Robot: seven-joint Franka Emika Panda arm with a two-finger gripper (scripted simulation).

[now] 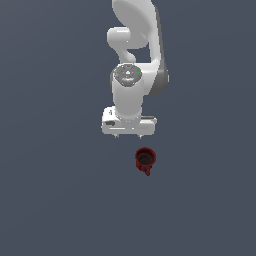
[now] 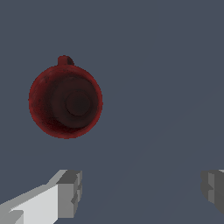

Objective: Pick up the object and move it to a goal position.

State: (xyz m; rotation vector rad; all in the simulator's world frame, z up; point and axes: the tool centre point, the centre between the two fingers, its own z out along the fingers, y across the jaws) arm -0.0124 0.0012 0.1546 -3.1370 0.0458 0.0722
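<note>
The pincer (image 1: 128, 135) hangs open, empty, near the upright mug (image 1: 145, 159). Descending off-centre, I think, a finger could clip the rim and tip it.

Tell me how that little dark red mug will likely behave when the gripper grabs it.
The dark red mug looks rigid, so it should not deform. It stands upright, mouth up, and looks squat, so tipping seems unlikely. Its round wall may slip or rotate between the flat fingers, and the stubby handle could snag one.
</note>
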